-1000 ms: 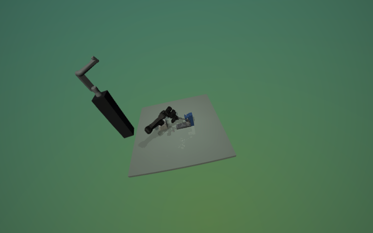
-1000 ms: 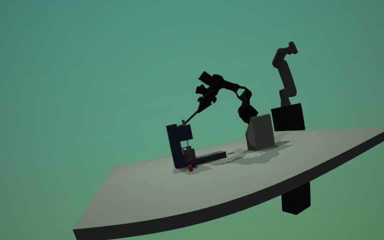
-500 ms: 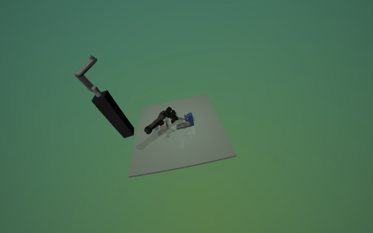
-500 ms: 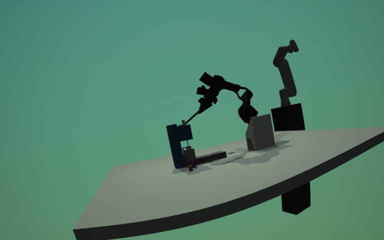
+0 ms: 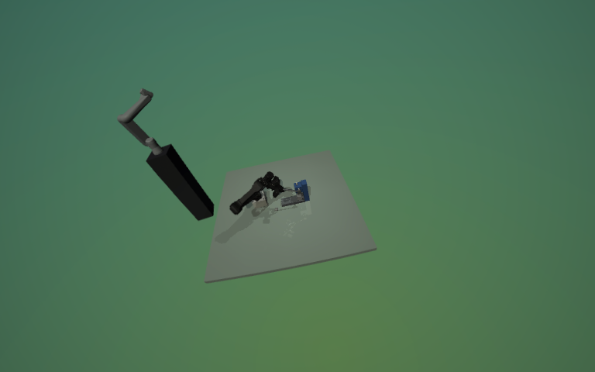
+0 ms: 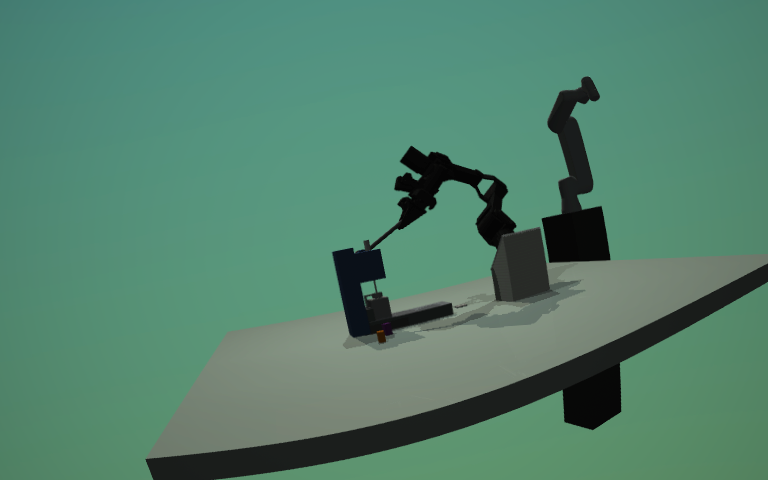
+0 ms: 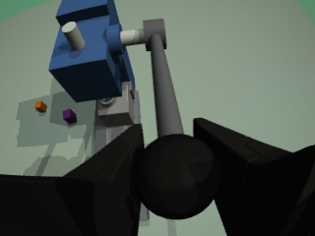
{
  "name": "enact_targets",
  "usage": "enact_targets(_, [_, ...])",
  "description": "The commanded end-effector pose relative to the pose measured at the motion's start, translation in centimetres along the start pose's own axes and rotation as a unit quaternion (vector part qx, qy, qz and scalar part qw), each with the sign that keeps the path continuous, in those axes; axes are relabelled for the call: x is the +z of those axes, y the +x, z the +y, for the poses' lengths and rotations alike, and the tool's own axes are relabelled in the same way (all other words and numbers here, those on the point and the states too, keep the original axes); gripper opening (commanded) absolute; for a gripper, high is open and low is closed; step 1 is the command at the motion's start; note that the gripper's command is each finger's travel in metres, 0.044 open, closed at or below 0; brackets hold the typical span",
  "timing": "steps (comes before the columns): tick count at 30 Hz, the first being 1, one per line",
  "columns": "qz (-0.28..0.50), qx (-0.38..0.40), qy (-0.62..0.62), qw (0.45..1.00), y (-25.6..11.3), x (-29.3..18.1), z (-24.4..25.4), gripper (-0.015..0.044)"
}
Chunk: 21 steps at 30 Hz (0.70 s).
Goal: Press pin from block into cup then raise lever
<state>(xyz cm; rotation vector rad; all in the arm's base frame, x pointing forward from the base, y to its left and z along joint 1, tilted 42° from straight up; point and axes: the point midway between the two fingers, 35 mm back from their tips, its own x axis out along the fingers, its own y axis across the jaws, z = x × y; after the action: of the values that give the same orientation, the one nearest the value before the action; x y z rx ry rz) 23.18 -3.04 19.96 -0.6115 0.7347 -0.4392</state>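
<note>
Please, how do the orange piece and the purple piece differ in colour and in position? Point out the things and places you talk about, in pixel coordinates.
The orange piece point(image 6: 381, 336) point(image 7: 40, 106) is bright orange; the purple piece point(image 6: 387, 328) point(image 7: 69, 116) is dark purple. The purple piece lies nearer the press bed point(image 6: 424, 316), the orange piece farther out. Both are small and rest on the table point(image 6: 317, 390) point(image 7: 246, 74).
</note>
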Motion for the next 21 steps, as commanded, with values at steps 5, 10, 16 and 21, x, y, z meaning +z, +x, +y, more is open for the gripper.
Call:
enact_targets(5, [0.010, -0.006, -0.008, 1.000, 0.37, -1.01, -0.08, 0.0000])
enact_targets(10, [0.010, -0.006, -0.008, 1.000, 0.45, -1.22, -0.08, 0.0000])
enact_targets(16, [0.010, -0.006, -0.008, 1.000, 0.55, -1.47, -0.08, 0.0000])
enact_targets(21, [0.010, -0.006, -0.008, 1.000, 0.63, -1.67, -0.09, 0.0000])
